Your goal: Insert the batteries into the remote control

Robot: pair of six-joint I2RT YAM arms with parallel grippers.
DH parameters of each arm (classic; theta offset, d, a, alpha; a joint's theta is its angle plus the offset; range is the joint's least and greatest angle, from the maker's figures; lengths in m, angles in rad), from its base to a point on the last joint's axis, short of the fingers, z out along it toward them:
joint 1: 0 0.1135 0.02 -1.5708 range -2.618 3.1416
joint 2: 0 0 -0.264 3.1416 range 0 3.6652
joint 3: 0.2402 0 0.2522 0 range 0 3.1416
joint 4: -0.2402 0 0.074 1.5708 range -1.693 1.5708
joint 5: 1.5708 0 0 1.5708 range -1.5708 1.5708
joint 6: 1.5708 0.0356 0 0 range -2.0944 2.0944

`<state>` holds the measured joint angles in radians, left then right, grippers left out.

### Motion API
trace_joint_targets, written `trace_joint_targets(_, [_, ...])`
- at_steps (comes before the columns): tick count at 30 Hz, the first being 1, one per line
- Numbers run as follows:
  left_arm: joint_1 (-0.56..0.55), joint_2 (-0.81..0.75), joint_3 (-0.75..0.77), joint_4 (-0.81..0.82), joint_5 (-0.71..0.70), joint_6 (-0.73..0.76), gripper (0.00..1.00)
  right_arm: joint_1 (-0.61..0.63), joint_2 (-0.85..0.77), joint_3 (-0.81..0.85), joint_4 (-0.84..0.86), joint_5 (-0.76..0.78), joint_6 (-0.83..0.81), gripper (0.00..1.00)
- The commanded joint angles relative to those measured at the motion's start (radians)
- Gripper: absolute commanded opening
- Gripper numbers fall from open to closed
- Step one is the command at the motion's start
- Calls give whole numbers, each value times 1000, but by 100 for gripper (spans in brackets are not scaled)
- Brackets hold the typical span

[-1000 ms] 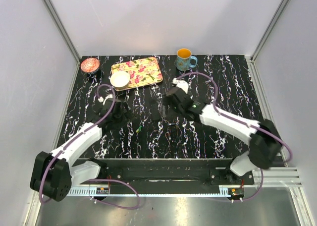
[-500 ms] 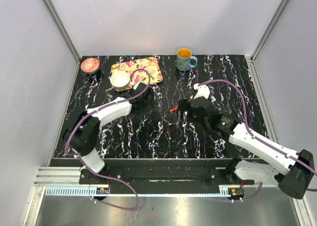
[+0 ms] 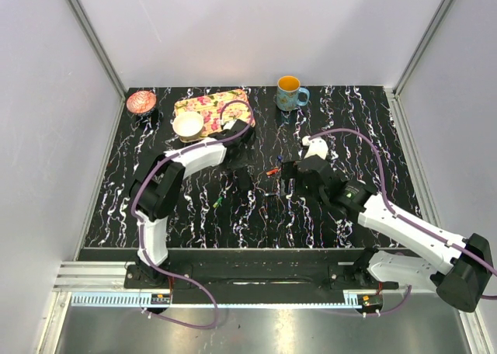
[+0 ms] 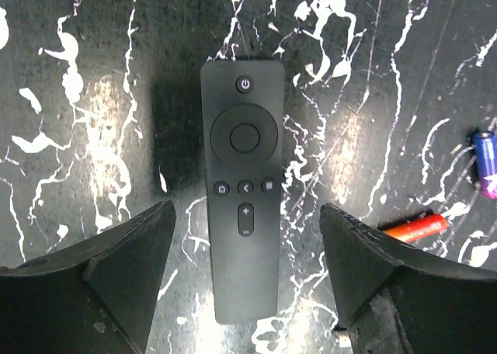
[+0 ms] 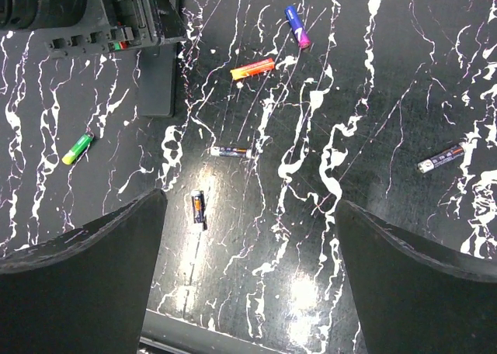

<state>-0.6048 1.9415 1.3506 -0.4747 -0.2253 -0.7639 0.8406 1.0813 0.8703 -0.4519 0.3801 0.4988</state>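
Left arm extended farther; left gripper spread, straddling remote control.

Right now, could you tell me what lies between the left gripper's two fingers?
The slim, flat black plastic remote control, buttons up, clear of both; the left wrist view shows it.

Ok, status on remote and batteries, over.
Left gripper open, straddling remote, not touching. Right gripper open, empty, above loose batteries. Remote buttons-up; nothing in the way.
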Motion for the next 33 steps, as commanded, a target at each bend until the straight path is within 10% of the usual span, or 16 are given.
trace_joint_targets(1, [-3, 53, 79, -50, -54, 18, 78, -3, -35, -4, 10, 13, 4, 100])
trace_joint_targets(9, [-3, 105, 120, -87, -77, 15, 71, -3, -58, 2, 12, 39, -5, 100])
trace_joint_targets(17, [-1, 137, 114, -85, -69, 31, 38, -3, -67, -1, -1, 42, -5, 100])
trace_joint_targets(25, [-1, 162, 113, -104, -71, 63, 43, -3, -81, -11, -11, 46, 9, 100])
trace_joint_targets(29, [0, 116, 84, -96, -65, 74, 0, -3, -83, -13, -13, 29, 24, 100])
trace_joint_targets(33, [8, -66, -2, -16, -46, 100, 0, -3, -95, 7, -13, 6, 30, 100])
